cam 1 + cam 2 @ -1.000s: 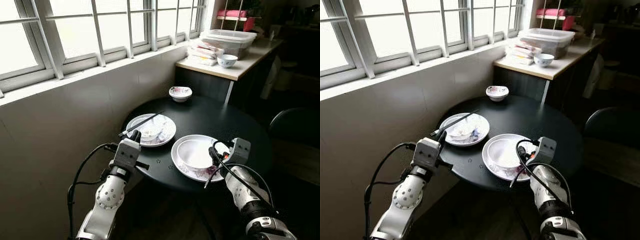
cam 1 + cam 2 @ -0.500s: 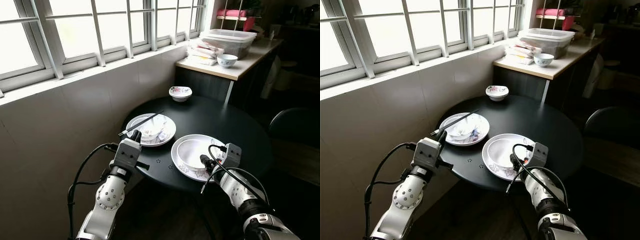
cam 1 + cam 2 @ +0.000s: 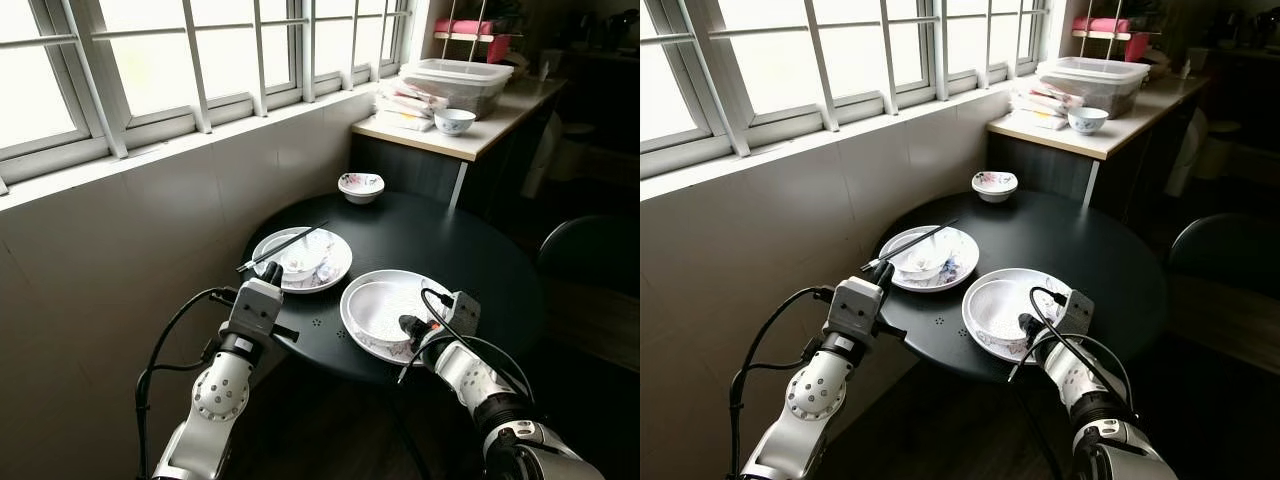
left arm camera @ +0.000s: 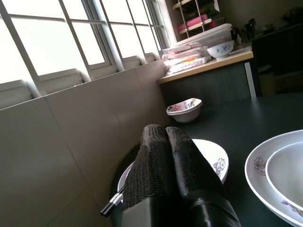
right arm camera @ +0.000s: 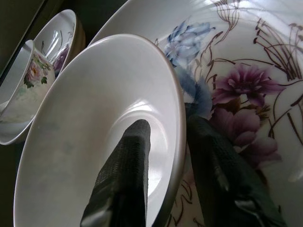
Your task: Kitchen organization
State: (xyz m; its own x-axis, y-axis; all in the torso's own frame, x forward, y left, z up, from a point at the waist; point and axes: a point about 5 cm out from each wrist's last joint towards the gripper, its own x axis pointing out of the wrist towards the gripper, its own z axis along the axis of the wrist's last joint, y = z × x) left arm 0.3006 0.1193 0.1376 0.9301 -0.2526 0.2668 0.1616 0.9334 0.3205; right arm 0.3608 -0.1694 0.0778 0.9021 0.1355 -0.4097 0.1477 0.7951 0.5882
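Note:
A white bowl (image 3: 378,308) sits tilted on a flowered plate (image 3: 418,289) at the near side of the round black table (image 3: 440,240). My right gripper (image 3: 408,326) is shut on the bowl's near rim. In the right wrist view one finger (image 5: 128,165) is inside the bowl (image 5: 85,118) and the other is outside, over the plate (image 5: 236,71). My left gripper (image 3: 272,270) is shut on nothing at the table's left edge. It is beside a second plate (image 3: 305,260) that holds a small bowl and black chopsticks (image 3: 280,247).
A small flowered bowl (image 3: 360,186) stands at the table's far edge. Behind it, a counter (image 3: 480,135) carries a plastic tub (image 3: 455,78), stacked packets and a blue-patterned bowl (image 3: 454,120). A dark chair (image 3: 590,250) stands to the right, and a tiled wall and window are on the left.
My right gripper has dropped lower and closed in on the white bowl's rim. The bowl now tips up toward the left. The left arm has not moved.

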